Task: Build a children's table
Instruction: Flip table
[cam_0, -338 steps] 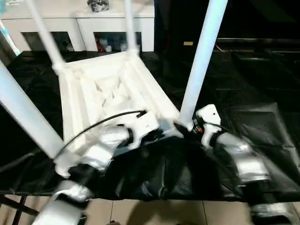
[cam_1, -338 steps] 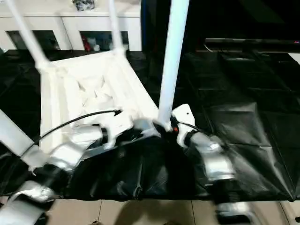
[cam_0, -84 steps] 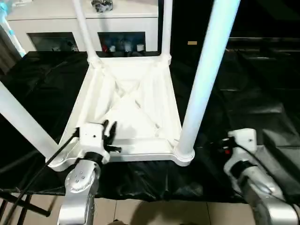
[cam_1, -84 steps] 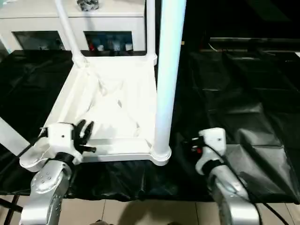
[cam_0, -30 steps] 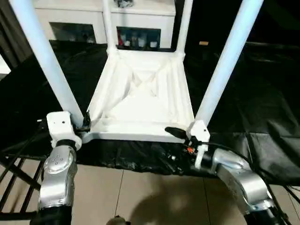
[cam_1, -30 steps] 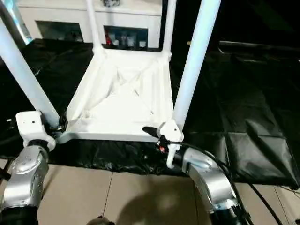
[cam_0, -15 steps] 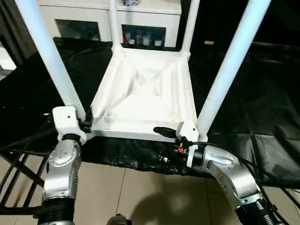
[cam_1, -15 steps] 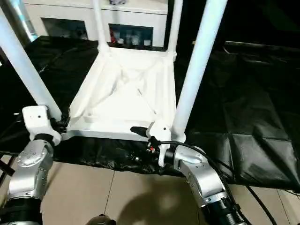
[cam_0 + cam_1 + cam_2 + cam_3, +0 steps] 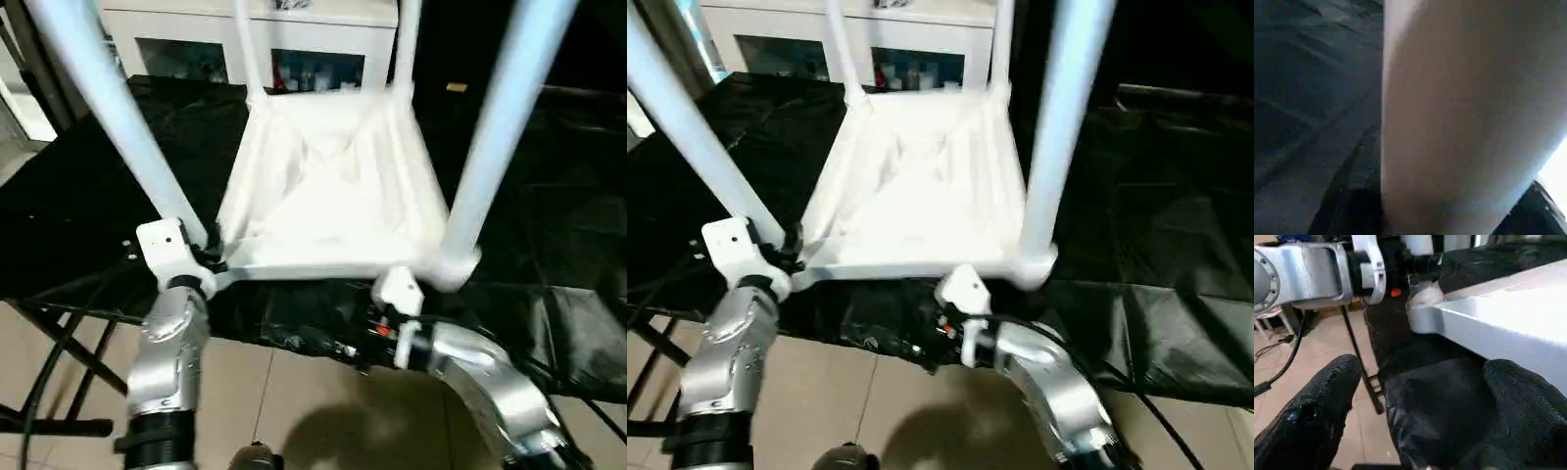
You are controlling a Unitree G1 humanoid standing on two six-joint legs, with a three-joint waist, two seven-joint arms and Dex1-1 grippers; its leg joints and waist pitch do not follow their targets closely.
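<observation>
We counted one upturned tabletop [image 9: 328, 211] lying on one black sheet [image 9: 88, 196]. Four legs [image 9: 500, 137] rose from its corners, two near and two far. Behind it stood one white cabinet [image 9: 186, 44] with two glass doors we could make out. We saw two silver arms [image 9: 171, 362], one on each side, and two black fingers [image 9: 1312, 416] on the right gripper [image 9: 1415, 421].
</observation>
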